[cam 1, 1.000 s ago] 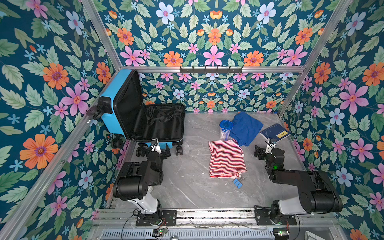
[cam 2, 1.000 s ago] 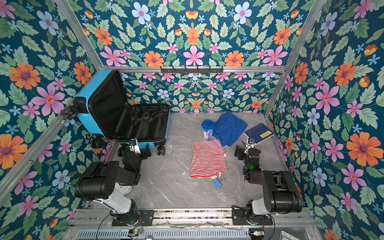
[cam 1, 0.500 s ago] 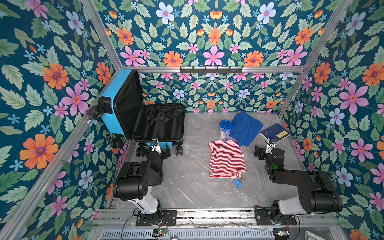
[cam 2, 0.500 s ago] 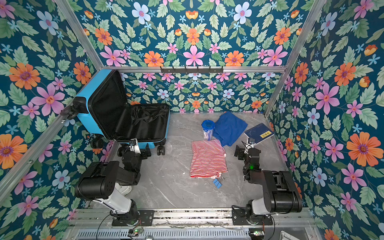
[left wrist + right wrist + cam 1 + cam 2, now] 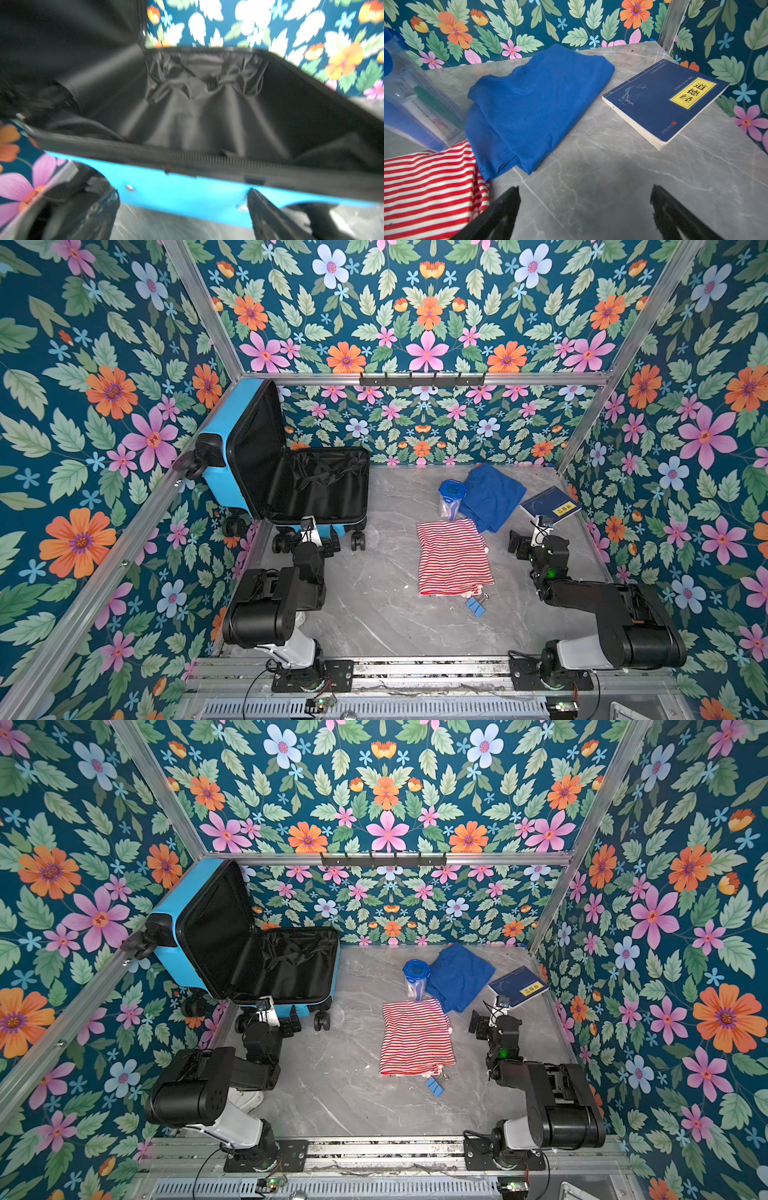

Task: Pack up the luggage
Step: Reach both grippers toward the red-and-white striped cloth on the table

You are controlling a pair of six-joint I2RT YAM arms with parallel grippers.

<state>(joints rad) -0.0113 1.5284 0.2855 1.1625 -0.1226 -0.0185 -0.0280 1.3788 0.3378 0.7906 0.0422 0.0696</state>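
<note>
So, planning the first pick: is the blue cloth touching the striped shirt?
Touching: in the right wrist view a corner of the blue cloth overlaps the striped shirt.

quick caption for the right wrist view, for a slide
Open right gripper above the grey table, facing a folded blue cloth and a dark-blue book.

The grey marbled bench [image 5: 374, 622] bears the open luggage [image 5: 226, 435]. Right of it lie a striped cloth [image 5: 453, 556], blue cloth [image 5: 492, 495], jar [image 5: 451, 499], book [image 5: 548, 506] and clips [image 5: 475, 608].
</note>
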